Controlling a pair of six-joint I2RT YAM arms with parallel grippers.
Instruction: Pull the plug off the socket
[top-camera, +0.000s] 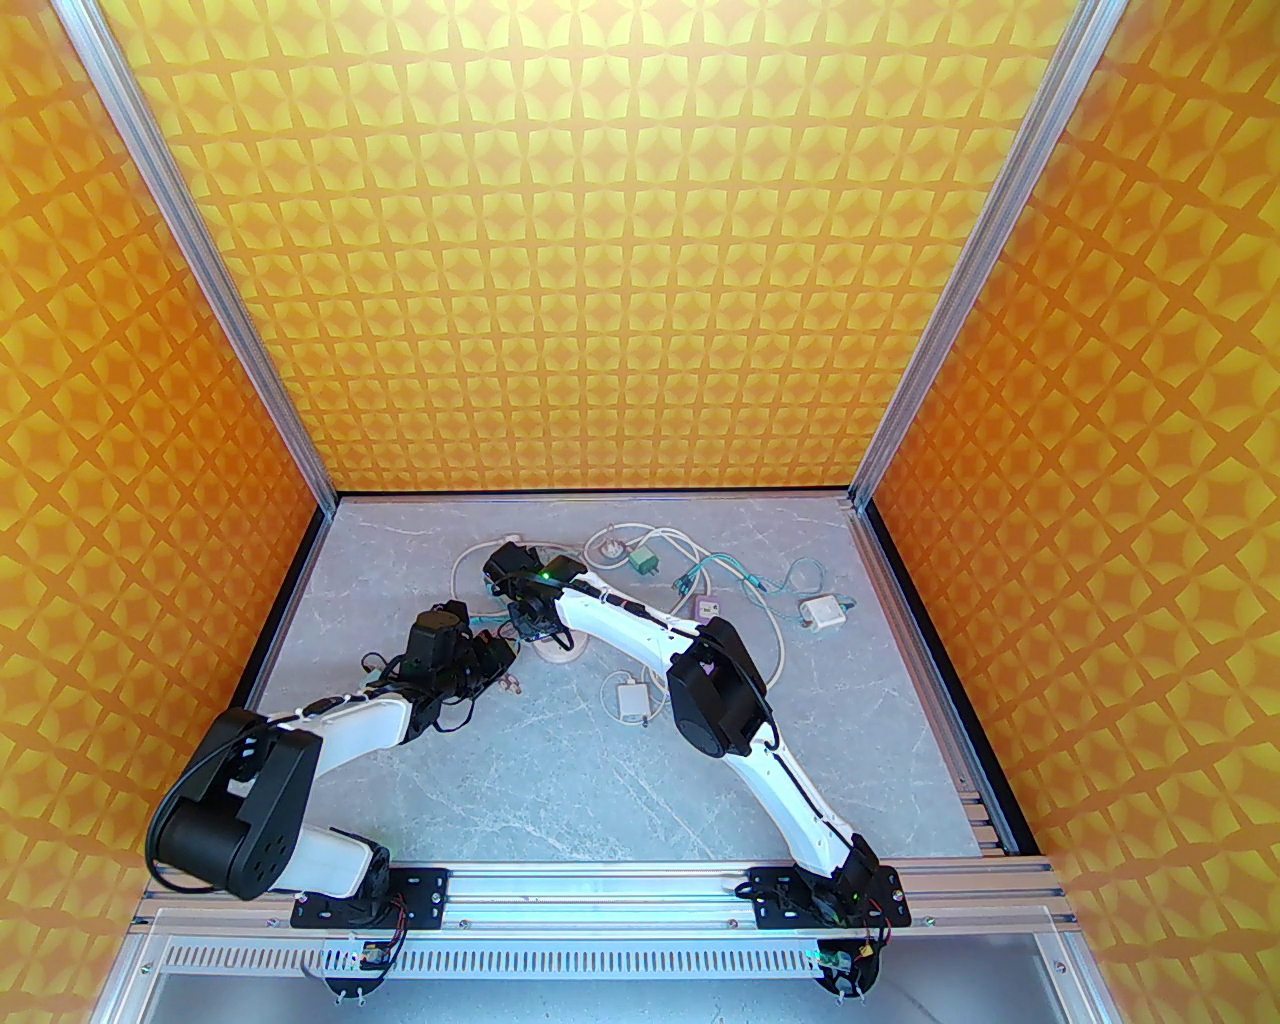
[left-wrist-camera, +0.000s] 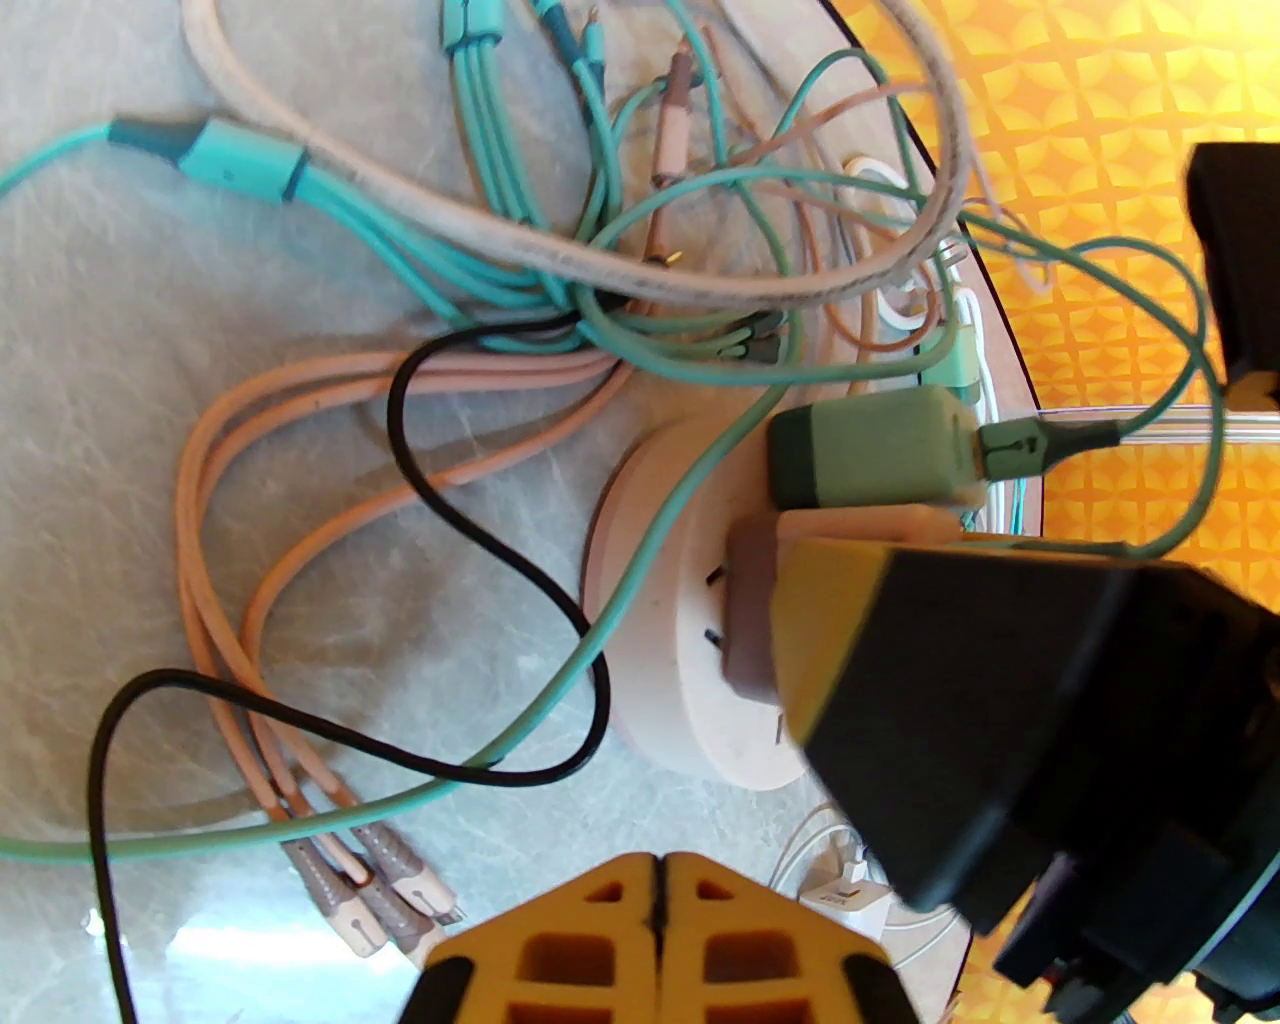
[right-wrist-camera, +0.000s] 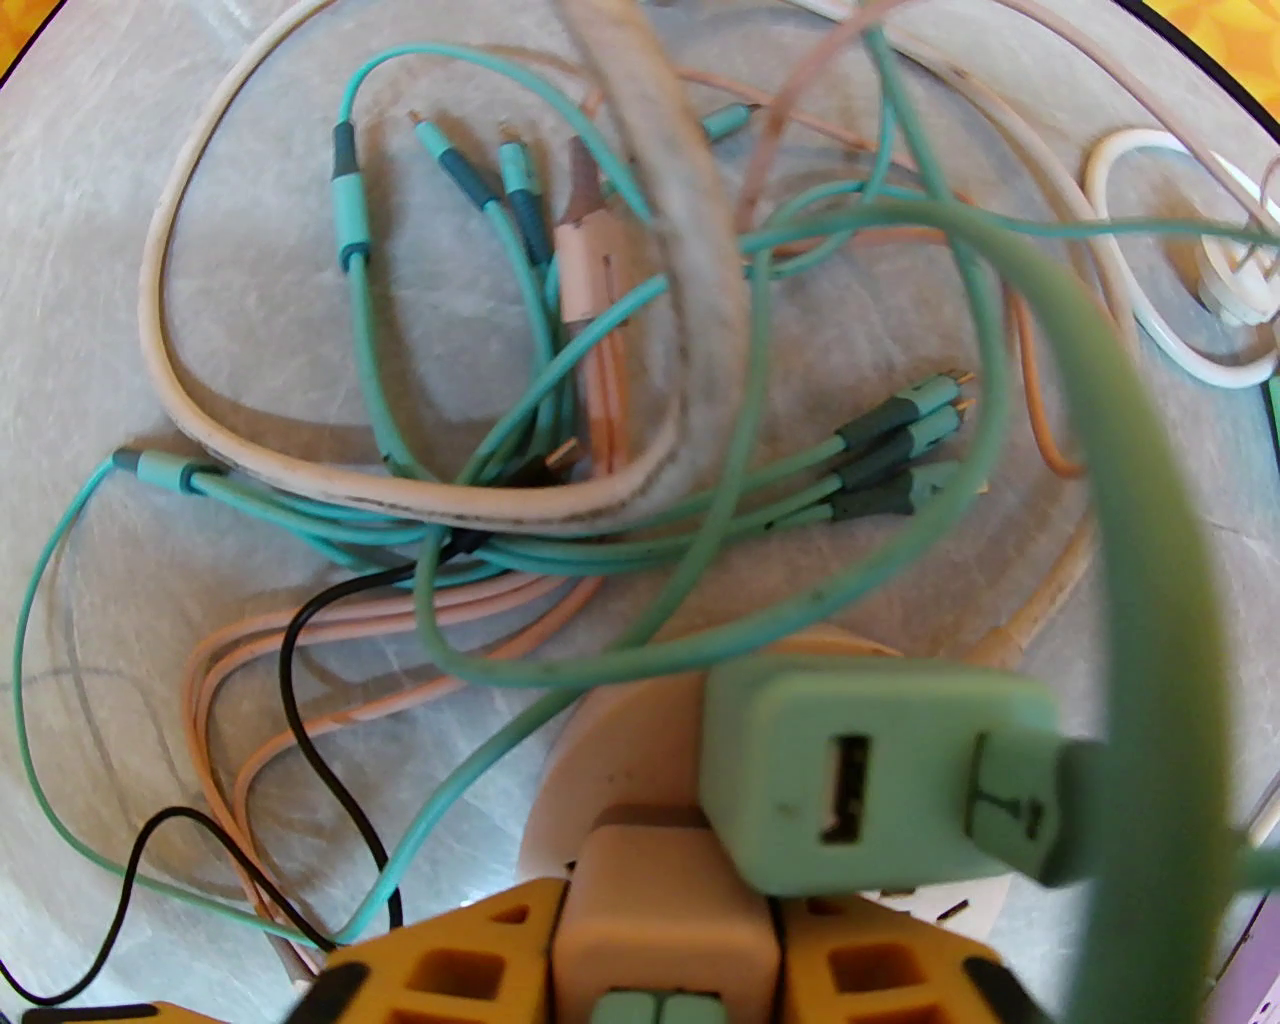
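**Item: pink plug (right-wrist-camera: 662, 880).** Seated in the round socket (left-wrist-camera: 650, 560), on the side nearer the arms. A green plug (right-wrist-camera: 870, 770) sits in the same socket just beside it, its thick green cable (right-wrist-camera: 1150, 560) arching over the socket.

**Right gripper (right-wrist-camera: 668, 915).** Directly above the socket, with one yellow finger on each flank of the pink plug. It appears to be pinching the plug body.

**Left gripper (left-wrist-camera: 658, 875).** Near the socket on the arm-base side, fingers pressed together, holding nothing and touching nothing.

**Surroundings.** Loose teal, pink and grey cables lie tangled beyond the socket. A thin black wire (left-wrist-camera: 400, 420) loops up to its rim.

**Step in hand (judged):** securing the grip before extraction.

**Handling notes:**
- Squeeze firmly on the flat sides of the pink plug and low on its body, so the fingers do not slide off.
- Pull straight along the prongs, away from the socket face, without rocking.
- The socket is light and unfixed and may lift with the plug. The closed left gripper could press down on the socket's bare rim to hold it.
- Keep clear of the green plug and its cable.
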